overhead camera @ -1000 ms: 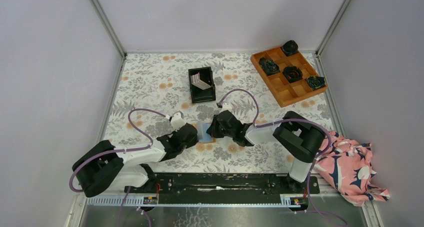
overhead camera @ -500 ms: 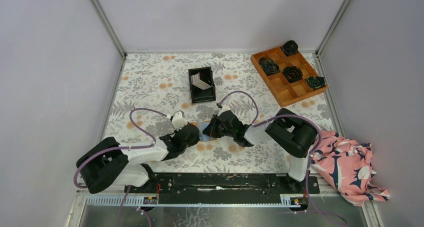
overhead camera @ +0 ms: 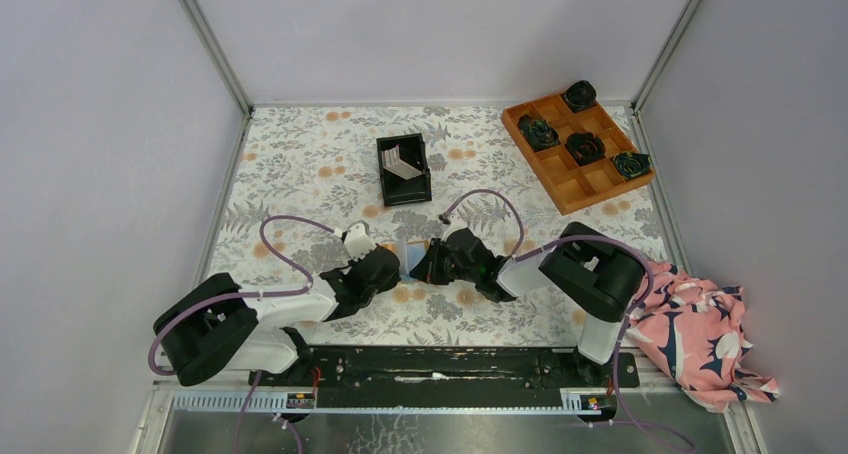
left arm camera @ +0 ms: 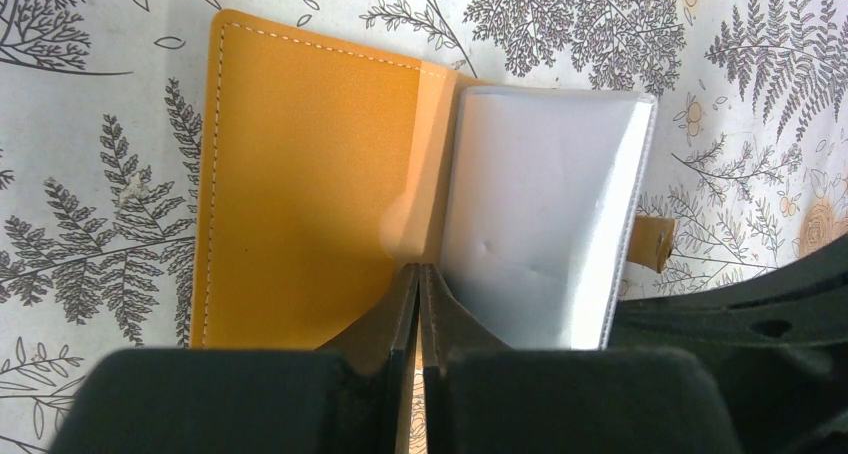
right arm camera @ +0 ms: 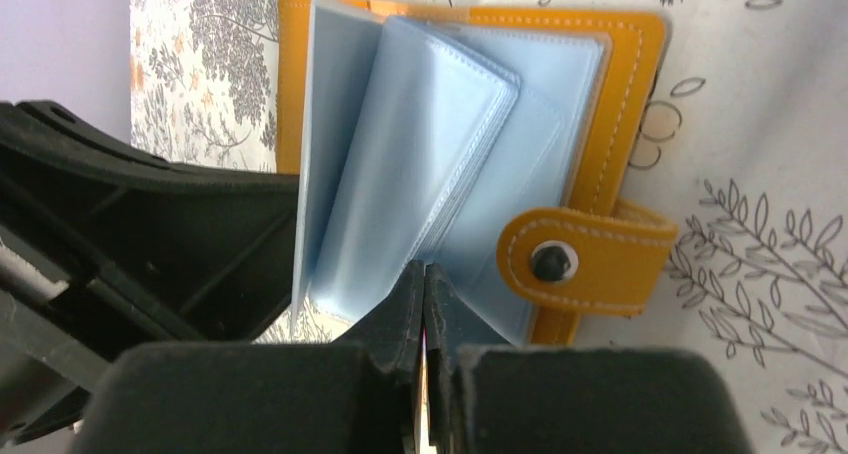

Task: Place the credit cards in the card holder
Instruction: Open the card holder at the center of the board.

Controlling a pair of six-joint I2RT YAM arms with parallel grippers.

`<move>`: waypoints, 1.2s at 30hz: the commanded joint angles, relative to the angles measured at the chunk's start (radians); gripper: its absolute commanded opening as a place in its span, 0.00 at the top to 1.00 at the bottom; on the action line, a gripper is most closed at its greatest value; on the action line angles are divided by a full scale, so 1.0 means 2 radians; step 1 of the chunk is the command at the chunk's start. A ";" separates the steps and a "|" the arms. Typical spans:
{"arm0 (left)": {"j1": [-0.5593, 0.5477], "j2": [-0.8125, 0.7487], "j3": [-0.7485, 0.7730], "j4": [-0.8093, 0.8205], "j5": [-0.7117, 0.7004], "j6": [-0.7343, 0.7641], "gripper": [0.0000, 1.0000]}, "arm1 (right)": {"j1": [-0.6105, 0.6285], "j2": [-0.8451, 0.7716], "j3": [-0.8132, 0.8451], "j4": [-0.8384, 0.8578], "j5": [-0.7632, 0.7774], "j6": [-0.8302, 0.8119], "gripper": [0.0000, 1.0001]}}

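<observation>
The card holder (overhead camera: 405,253) lies open on the floral cloth between my two grippers. In the left wrist view its orange cover (left arm camera: 300,174) lies flat and a pale leaf (left arm camera: 540,214) stands up from the fold. My left gripper (left arm camera: 420,270) is shut, its tips at that fold. In the right wrist view the light blue pocket leaves (right arm camera: 400,154) fan out beside the snap strap (right arm camera: 580,259). My right gripper (right arm camera: 425,269) is shut, with its tips against the leaves' near edge. The credit cards (overhead camera: 398,161) lean inside the black bin (overhead camera: 404,188), farther back.
An orange compartment tray (overhead camera: 563,189) with dark rosettes sits at the back right. A pink patterned cloth (overhead camera: 700,334) lies bunched at the right near corner. Grey walls close in the mat on three sides.
The right gripper has dropped slightly toward the near side and its arm has shifted. The left gripper has barely moved. The holder's blue leaves are still visible between the grippers.
</observation>
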 commanded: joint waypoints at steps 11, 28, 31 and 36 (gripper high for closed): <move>0.000 0.035 -0.028 -0.063 0.008 0.007 0.93 | 0.020 -0.006 -0.025 0.018 -0.011 0.019 1.00; -0.001 0.032 -0.033 -0.060 0.012 0.007 0.94 | 0.028 0.002 -0.035 0.032 0.003 0.022 1.00; -0.001 0.032 -0.032 -0.060 0.012 0.006 0.94 | 0.027 -0.004 -0.031 0.021 0.015 0.013 1.00; -0.002 0.032 -0.034 -0.060 0.012 0.006 0.94 | 0.021 -0.013 -0.019 0.015 0.032 -0.002 1.00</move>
